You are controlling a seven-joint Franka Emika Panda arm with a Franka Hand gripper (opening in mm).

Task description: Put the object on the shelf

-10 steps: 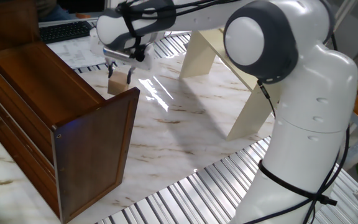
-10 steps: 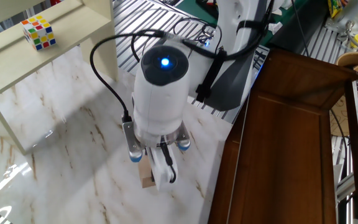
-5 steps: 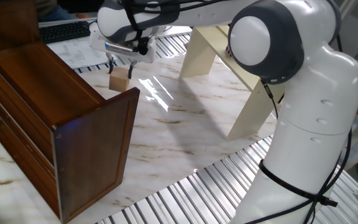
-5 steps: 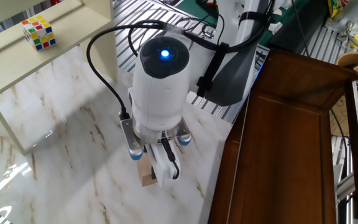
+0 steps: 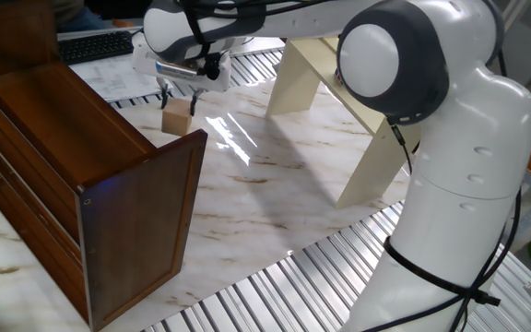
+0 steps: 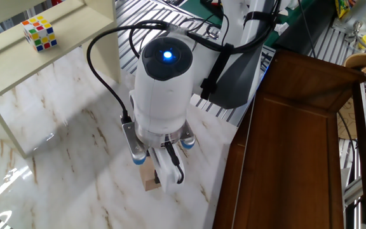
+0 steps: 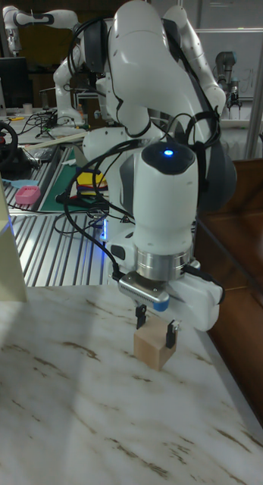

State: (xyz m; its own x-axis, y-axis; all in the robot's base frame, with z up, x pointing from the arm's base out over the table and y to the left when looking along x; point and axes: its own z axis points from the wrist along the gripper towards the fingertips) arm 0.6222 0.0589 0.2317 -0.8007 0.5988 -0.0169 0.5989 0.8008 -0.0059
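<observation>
The object [image 5: 177, 118], a plain light-tan wooden cube, hangs a little above the marble table beside the shelf. My gripper [image 7: 155, 327] is shut on it, one finger on each side. In the other fixed view the cube [image 6: 148, 179] shows only partly under my wrist, and the fingers are mostly hidden there. In the tall view the cube [image 7: 152, 347] sits between the two black fingertips [image 7: 140, 318]. The shelf [image 5: 72, 138] is a large dark reddish-brown cabinet with a flat top, just left of the cube; it also shows as a brown shelf [image 6: 291, 146] and a dark shelf [image 7: 237, 295].
A cream-white slanted shelf [image 6: 37, 70] stands at the far side with a Rubik's cube [image 6: 40, 33] on it; its legs [image 5: 302, 78] rise behind my arm. Ribbed metal strips [image 5: 275, 286] border the marble. A keyboard [image 5: 95, 44] lies beyond the cabinet.
Since a second ago the gripper has risen slightly with the cube in it. Over the last half second nothing has visibly moved.
</observation>
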